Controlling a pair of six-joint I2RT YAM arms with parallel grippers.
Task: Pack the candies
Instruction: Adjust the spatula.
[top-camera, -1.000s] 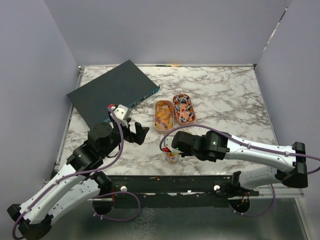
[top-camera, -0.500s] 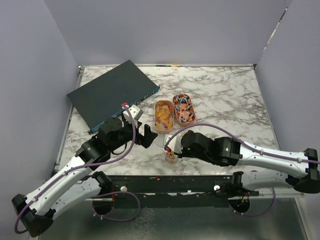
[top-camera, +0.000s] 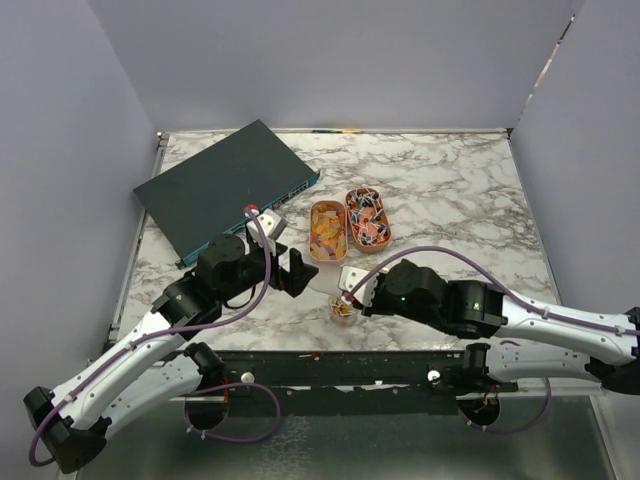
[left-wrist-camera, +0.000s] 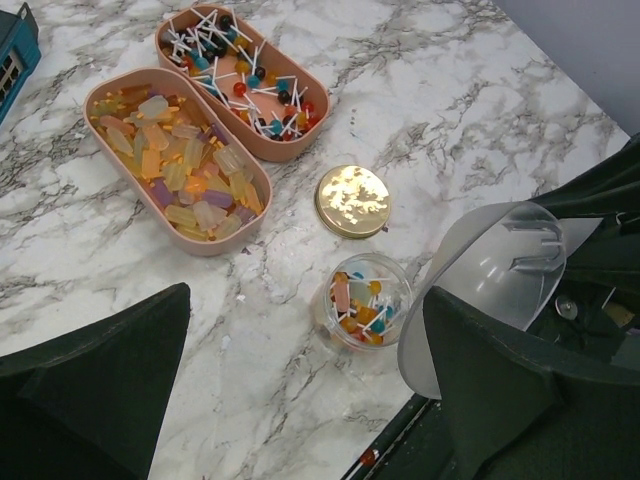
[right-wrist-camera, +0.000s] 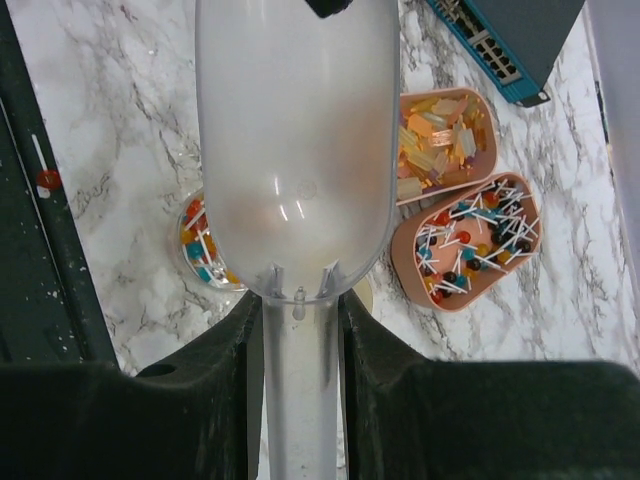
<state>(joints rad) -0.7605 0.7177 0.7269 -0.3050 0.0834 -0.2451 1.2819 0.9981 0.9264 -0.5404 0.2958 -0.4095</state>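
Candies: where do they sit? (J)

Three main spots. Yellow-orange soft ones fill the nearer peach tray. Small lollipops with white sticks fill the second tray, which touches the first. A small mixed batch is already in the clear jar at the near edge of the worktop. (R)

Hands? (J)

Right hand clamps the handle of a clear plastic scoop. The bowl is over the jar and hides part of it in the wrist view. Reads as lined up to tip into the jar mouth. The bowl looks empty, but through clear plastic I can't be sure. Left hand is wide open and holds nothing. It hovers over the worktop left of the jar, apart from it. (R)

Why's the gold lid off? (J)

It lies flat between trays and jar, just beside the jar, so the mouth is free for filling. My guess: the open left hand waits for the lid once filling is done. The network switch sits far left, out of the way. (R)
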